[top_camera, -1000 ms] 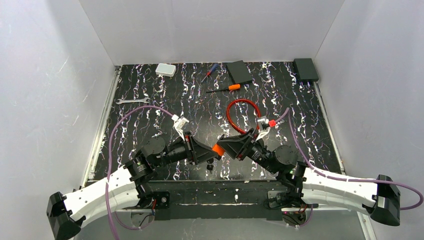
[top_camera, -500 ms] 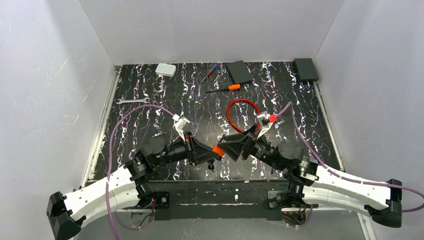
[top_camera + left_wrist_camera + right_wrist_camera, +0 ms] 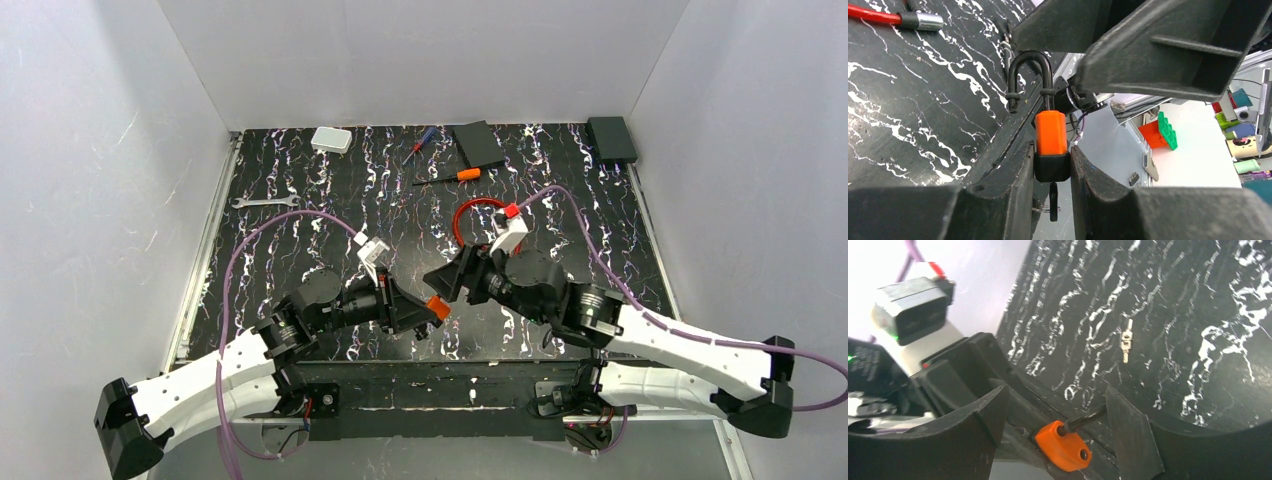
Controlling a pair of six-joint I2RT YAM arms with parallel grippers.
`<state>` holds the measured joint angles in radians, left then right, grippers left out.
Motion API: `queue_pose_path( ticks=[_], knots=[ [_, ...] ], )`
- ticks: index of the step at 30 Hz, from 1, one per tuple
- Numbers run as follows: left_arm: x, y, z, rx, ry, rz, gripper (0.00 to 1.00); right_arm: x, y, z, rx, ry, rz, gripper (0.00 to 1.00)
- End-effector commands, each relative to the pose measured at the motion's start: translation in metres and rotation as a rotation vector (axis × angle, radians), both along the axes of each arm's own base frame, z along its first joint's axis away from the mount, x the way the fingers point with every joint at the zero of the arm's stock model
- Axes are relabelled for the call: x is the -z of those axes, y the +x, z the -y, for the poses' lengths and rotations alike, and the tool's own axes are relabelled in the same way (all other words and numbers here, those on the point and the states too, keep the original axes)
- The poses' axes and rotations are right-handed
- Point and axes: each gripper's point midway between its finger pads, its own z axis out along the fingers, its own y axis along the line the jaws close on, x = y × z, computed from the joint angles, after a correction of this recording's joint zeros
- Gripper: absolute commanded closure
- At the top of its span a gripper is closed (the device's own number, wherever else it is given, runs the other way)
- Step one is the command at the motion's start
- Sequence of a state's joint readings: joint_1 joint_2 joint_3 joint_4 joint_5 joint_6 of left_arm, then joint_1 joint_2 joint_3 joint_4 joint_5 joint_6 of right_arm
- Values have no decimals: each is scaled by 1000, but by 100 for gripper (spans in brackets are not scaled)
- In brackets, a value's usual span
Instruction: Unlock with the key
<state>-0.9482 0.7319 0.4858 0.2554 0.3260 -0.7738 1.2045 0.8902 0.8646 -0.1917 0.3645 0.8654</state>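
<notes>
Both fingers of the left gripper close narrowly on the black base of an orange padlock. The key, I believe, hangs under it. The right gripper stands wide and empty. The key is probably light, stiff and slippery, so grip its head.

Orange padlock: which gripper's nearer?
Left. The left gripper is clamped on the orange padlock; the right gripper hangs open close beside it, not gripping.
</notes>
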Motion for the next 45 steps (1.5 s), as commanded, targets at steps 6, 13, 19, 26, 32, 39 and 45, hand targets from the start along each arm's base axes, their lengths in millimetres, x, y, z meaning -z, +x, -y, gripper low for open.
queue_pose_path(
  ticks=[6,13,19,26,32,39,45],
  knots=[
    [-43,3,1,-6,-95,97,100,5,2,-10,15,-35,-64,32],
    [-44,6,-2,-27,-87,113,100,9,13,16,155,-103,-112,17],
    [-42,9,0,-30,-72,115,100,13,9,9,138,-56,-147,23],
    [-42,8,2,-21,-70,108,100,20,7,-15,75,-51,-153,42],
    [-43,5,-1,-18,-84,97,100,1,11,-22,30,10,-34,62],
    [-51,-2,-6,-14,-128,82,100,-27,-7,-28,-157,129,239,80],
    [-57,-8,-7,8,-154,67,100,-48,-30,-25,-293,215,452,88]
  ],
)
